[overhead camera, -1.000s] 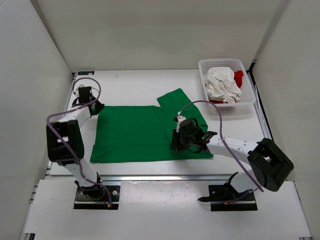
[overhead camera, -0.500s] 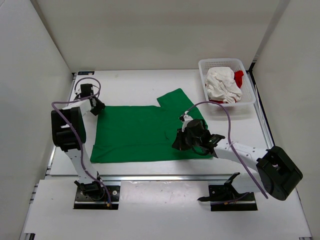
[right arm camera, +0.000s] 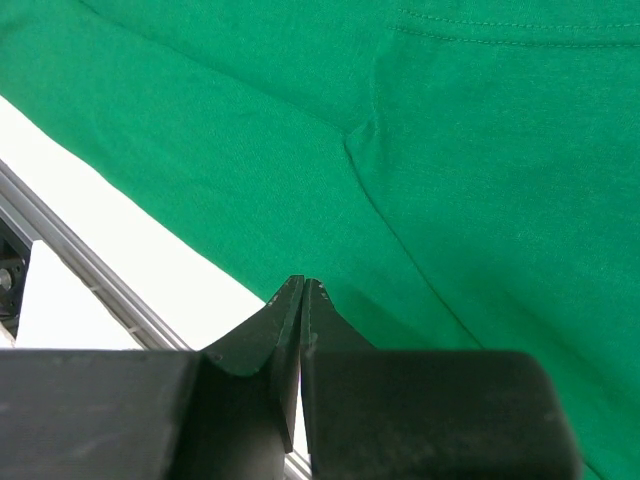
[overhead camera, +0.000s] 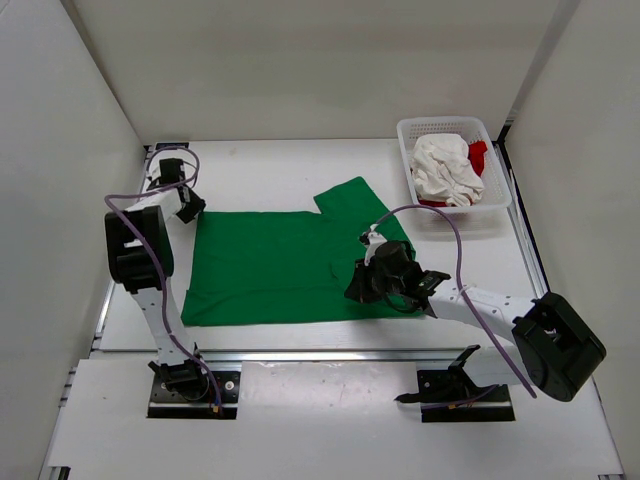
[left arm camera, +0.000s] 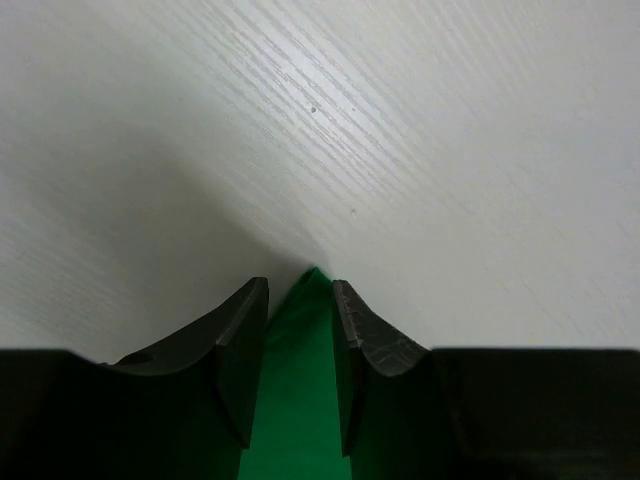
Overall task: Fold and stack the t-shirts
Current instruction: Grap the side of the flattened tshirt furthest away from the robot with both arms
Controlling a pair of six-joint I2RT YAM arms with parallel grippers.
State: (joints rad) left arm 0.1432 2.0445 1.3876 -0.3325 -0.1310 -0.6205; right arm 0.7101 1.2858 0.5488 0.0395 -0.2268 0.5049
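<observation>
Working on the green t-shirt (overhead camera: 270,265), spread flat in the middle of the table (overhead camera: 260,170); leaving the white t-shirt (overhead camera: 440,168) and red t-shirt (overhead camera: 478,152) bunched in the basket (overhead camera: 465,213) at the far right. With the left pincer (left arm camera: 300,290) parted astride the green corner tip, go low and nip the cloth well in before lifting. With the right pincer (right arm camera: 302,285) pressed together, nothing between, over the shirt's near right edge, spread it first, then take the edge. Lift both ends level and fold straight, avoiding wrinkles.
</observation>
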